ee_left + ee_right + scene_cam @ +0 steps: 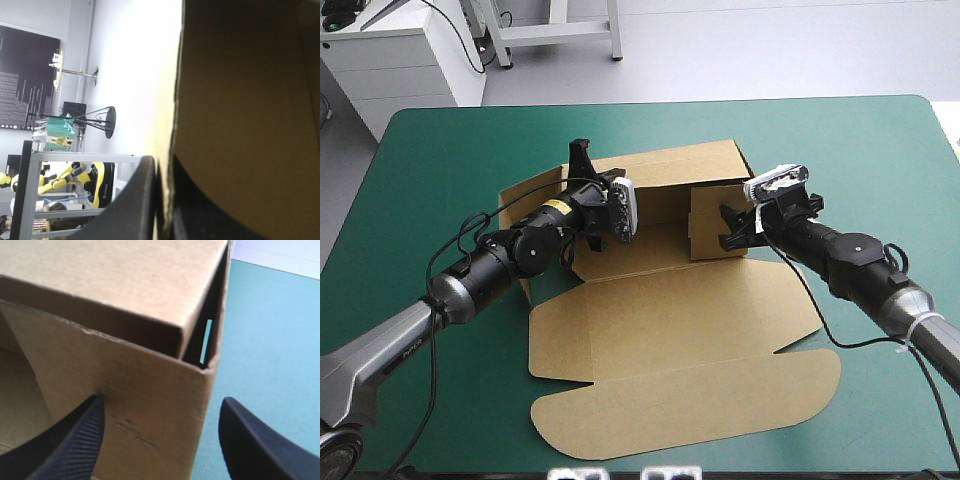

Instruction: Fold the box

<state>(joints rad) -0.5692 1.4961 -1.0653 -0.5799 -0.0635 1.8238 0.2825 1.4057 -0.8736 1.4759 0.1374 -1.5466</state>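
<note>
Brown box (680,330): right gripper (162,402), spread, straddles the right wall's upright corner, so nearest arm to press it; left gripper (164,200) pinches the back wall

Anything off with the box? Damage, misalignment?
Minor only. At the corner of the box straddled by the open right gripper, the walls don't meet flush: a slit shows the teal-green cover through. The wall's top edge there is slightly ragged.
</note>
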